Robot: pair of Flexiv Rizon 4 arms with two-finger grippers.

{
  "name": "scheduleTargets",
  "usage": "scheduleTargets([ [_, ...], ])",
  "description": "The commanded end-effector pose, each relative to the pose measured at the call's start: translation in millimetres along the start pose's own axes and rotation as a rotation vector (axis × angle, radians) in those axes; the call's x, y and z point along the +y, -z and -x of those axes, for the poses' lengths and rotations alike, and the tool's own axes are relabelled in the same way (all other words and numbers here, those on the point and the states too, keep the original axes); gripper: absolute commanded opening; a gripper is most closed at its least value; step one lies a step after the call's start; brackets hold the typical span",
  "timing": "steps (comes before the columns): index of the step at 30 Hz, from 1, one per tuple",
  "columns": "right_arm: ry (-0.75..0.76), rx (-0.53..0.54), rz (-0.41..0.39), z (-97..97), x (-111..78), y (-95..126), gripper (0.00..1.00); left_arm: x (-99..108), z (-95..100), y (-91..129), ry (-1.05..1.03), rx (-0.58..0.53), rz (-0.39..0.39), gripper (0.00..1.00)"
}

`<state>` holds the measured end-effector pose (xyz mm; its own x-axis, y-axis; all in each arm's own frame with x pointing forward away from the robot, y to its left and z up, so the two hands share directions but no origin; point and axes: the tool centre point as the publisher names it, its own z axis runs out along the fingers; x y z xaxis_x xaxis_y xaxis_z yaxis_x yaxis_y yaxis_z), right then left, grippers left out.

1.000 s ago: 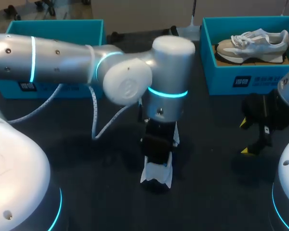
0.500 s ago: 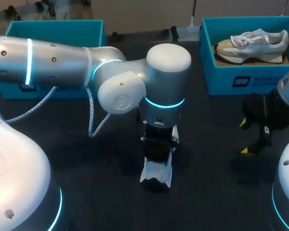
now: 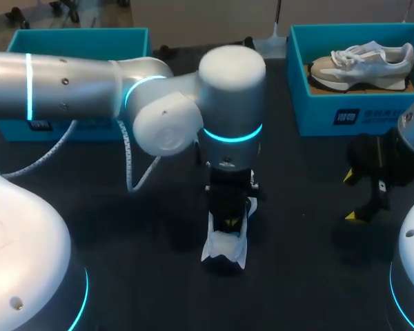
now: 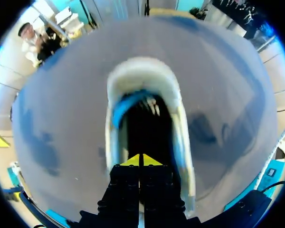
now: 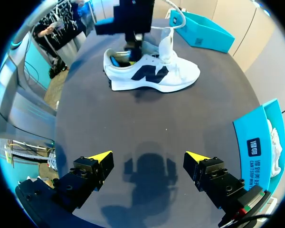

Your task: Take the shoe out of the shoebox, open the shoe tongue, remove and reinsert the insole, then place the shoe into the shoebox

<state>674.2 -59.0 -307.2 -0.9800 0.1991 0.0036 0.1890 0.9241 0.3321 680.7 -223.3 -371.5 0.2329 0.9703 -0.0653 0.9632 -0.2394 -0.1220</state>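
1. Seen from above, a white shoe (image 3: 225, 247) lies on the dark table (image 3: 303, 276), just toward 6 o'clock from the table's middle, out of any box.
2. My left gripper (image 4: 141, 160) points straight down into the shoe's opening. Its two yellow tips are pressed together with no gap showing. I cannot tell whether a thin edge is pinched between them.
3. Inside the shoe, just ahead of those tips, a blue insole (image 4: 127, 103) shows, curled up near the heel end.
4. From the right wrist, the shoe tongue (image 5: 167, 43) stands raised, so the tongue step looks done and the insole step is likely in hand. Whether it is pulling out or pushing back, I cannot say.
5. My right gripper (image 5: 147, 164) hangs at 3 o'clock from the shoe, well apart — fingers spread wide, holding nothing.
6. A teal shoebox (image 3: 345, 116) at 1 o'clock holds a second shoe (image 3: 362, 61).
7. The next move probably calls for a firm pinch on the insole's heel edge — and perhaps the right gripper steadying the shoe.
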Motion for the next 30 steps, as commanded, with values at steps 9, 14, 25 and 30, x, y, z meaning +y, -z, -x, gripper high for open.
scheduleTargets([
  [9, -0.001, -0.003, -0.003, -1.3, 0.1, -0.7, 1.00, -37.2, -7.4, -20.2, -0.084, 0.052, -0.119, 0.00],
  [14, -0.001, -0.003, -0.003, -1.3, 0.1, -0.7, 1.00, -27.6, -12.0, -53.5, -0.081, 0.089, -0.082, 0.00],
  [25, -0.001, -0.003, -0.003, -1.3, 0.1, -0.7, 1.00, 24.5, -26.0, -49.1, -0.007, 0.063, 0.050, 0.00],
  [30, -0.001, -0.003, -0.003, -1.3, 0.1, -0.7, 1.00, 35.6, -26.4, -30.4, -0.018, 0.017, 0.033, 0.00],
])
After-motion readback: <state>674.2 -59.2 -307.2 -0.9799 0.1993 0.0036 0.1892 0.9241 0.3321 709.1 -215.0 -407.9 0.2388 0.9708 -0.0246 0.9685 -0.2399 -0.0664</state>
